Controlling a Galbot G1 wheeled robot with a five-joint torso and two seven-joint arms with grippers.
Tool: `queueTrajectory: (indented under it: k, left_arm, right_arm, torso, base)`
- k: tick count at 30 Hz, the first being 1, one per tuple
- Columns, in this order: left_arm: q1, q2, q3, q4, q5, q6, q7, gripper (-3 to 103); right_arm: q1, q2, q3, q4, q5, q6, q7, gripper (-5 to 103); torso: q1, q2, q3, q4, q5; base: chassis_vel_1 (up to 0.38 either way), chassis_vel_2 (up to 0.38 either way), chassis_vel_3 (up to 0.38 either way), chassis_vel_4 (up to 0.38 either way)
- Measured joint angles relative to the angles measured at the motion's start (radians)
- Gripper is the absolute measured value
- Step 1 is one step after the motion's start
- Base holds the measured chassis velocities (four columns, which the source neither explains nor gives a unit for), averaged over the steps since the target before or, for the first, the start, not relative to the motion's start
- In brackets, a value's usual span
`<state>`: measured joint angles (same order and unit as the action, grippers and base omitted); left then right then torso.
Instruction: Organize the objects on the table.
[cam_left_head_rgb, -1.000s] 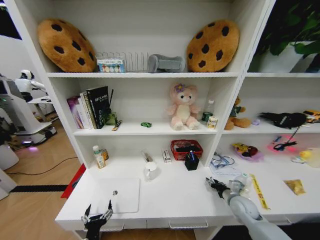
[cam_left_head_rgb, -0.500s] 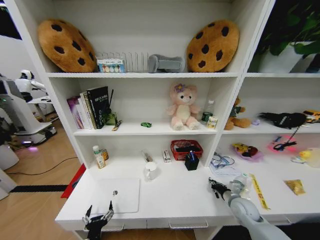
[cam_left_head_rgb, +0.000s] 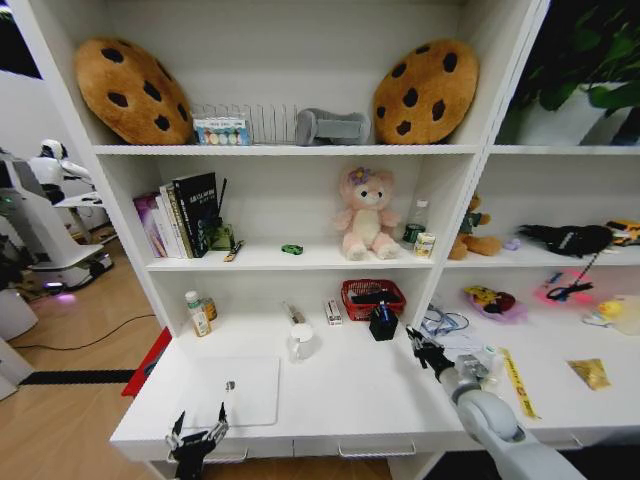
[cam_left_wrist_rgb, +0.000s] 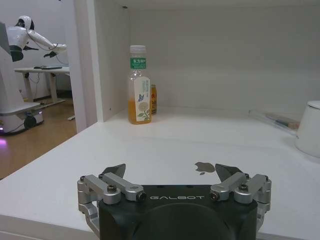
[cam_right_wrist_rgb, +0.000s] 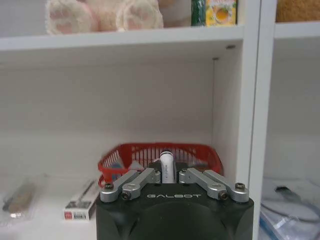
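My right gripper (cam_left_head_rgb: 414, 342) hovers over the white table (cam_left_head_rgb: 350, 405), just right of a black pen holder (cam_left_head_rgb: 383, 322). In the right wrist view this gripper (cam_right_wrist_rgb: 167, 175) is shut on a white pen (cam_right_wrist_rgb: 166, 161) with a dark tip, facing a red basket (cam_right_wrist_rgb: 160, 152). Behind that arm lie a clear container (cam_left_head_rgb: 482, 366), a yellow ruler-like strip (cam_left_head_rgb: 517, 382) and a yellow packet (cam_left_head_rgb: 590, 373). My left gripper (cam_left_head_rgb: 196, 433) hangs open at the table's front left edge, before the silver laptop (cam_left_head_rgb: 240, 390). Its logo (cam_left_wrist_rgb: 204, 167) lies between the open fingers (cam_left_wrist_rgb: 116, 173).
A white mug (cam_left_head_rgb: 301, 342) stands mid-table and a juice bottle (cam_left_wrist_rgb: 139, 85) by the left wall. The red basket (cam_left_head_rgb: 372, 297) sits against the back. Shelves above carry books (cam_left_head_rgb: 185, 215), a pink plush (cam_left_head_rgb: 365, 215) and a tiny green toy (cam_left_head_rgb: 291, 249).
My right gripper has moved away from the clear container, leftward and farther back toward the black pen holder. The left gripper has stayed put.
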<state>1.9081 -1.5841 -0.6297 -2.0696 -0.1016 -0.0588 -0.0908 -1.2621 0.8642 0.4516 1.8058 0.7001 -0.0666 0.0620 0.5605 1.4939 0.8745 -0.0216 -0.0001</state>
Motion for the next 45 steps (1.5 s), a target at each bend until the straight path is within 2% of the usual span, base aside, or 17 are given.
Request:
queueTrajectory:
  k: [5, 8, 20, 23, 29, 37, 40, 45]
  left_arm:
    - [0.005, 0.004, 0.002, -0.006, 0.001, 0.001, 0.001, 98]
    - [0.007, 0.016, -0.007, -0.013, -0.003, 0.003, 0.001, 98]
    - [0.01, 0.017, -0.027, -0.013, -0.01, 0.005, 0.001, 98]
    - [0.01, 0.019, -0.025, -0.012, -0.01, 0.005, 0.001, 98]
    - [0.015, 0.023, -0.023, -0.008, -0.005, 0.004, 0.001, 98]
    - [0.015, 0.026, -0.018, -0.007, -0.004, 0.004, 0.001, 98]
    - [0.015, 0.026, -0.019, -0.007, -0.005, 0.004, 0.001, 98]
    - [0.015, 0.027, -0.029, -0.009, -0.01, 0.004, 0.001, 98]
  right_arm:
    - [0.146, 0.01, -0.048, -0.081, -0.01, -0.003, -0.015, 12]
    - [0.253, 0.027, -0.084, -0.204, -0.024, -0.007, -0.027, 12]
    - [0.401, 0.058, -0.178, -0.386, -0.035, 0.02, -0.061, 12]
    - [0.417, 0.07, -0.192, -0.403, -0.047, 0.047, -0.068, 12]
    - [0.429, 0.108, -0.206, -0.442, -0.096, 0.181, -0.07, 12]
    - [0.455, 0.132, -0.225, -0.486, -0.123, 0.286, -0.062, 12]
    - [0.474, 0.156, -0.238, -0.542, -0.166, 0.351, -0.05, 12]
    - [0.494, 0.189, -0.252, -0.591, -0.21, 0.406, -0.04, 12]
  torso:
    - [0.0, 0.0, 0.0, 0.0006, 0.0]
    - [0.0, 0.0, 0.0, 0.0002, 0.0]
    - [0.0, 0.0, 0.0, 0.0002, 0.0001]
    - [0.0, 0.0, 0.0, 0.0003, 0.0]
    - [0.0, 0.0, 0.0, 0.0002, 0.0]
    - [0.0, 0.0, 0.0, 0.0001, 0.0]
    - [0.0, 0.0, 0.0, 0.0001, -0.0001]
    - [0.0, 0.0, 0.0, 0.0, -0.0001]
  base:
    - [0.0, 0.0, 0.0, 0.0]
    - [0.0, 0.0, 0.0, 0.0]
    - [0.0, 0.0, 0.0, 0.0]
    - [0.0, 0.0, 0.0, 0.0]
    - [0.0, 0.0, 0.0, 0.0]
    - [0.0, 0.0, 0.0, 0.0]
    - [0.0, 0.0, 0.0, 0.0]
    - [0.0, 0.0, 0.0, 0.0]
